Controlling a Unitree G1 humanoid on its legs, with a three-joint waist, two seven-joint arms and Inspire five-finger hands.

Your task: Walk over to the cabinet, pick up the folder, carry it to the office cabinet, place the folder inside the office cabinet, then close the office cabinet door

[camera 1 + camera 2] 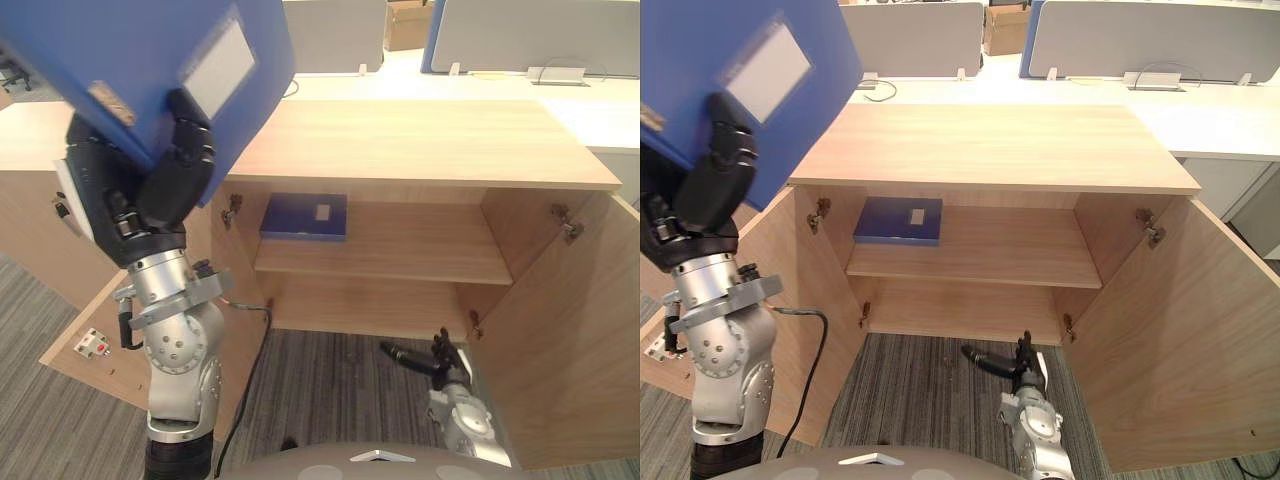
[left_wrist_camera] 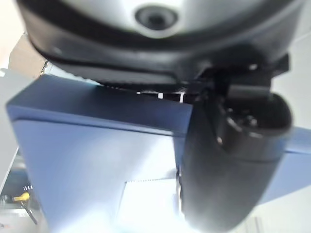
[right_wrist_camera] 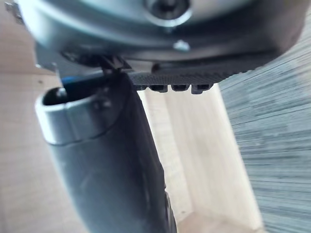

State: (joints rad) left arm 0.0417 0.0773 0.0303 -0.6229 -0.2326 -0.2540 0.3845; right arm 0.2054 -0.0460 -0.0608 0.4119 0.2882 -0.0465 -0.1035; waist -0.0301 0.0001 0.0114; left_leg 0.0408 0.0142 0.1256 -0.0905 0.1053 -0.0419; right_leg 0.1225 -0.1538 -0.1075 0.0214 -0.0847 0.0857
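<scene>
Open office cabinet (image 1: 400, 140), blue folder (image 1: 303, 216) inside

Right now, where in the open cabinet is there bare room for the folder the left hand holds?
The shelf is bare from the lying folder at its left end to the right wall. What shows below the shelf is bare too. Crowded only at that left end.

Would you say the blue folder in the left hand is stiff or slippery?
Probably stiff: the blue folder juts out flat though the left hand grips one edge. Its smooth cover may slide; tilted, it could pivot.
</scene>
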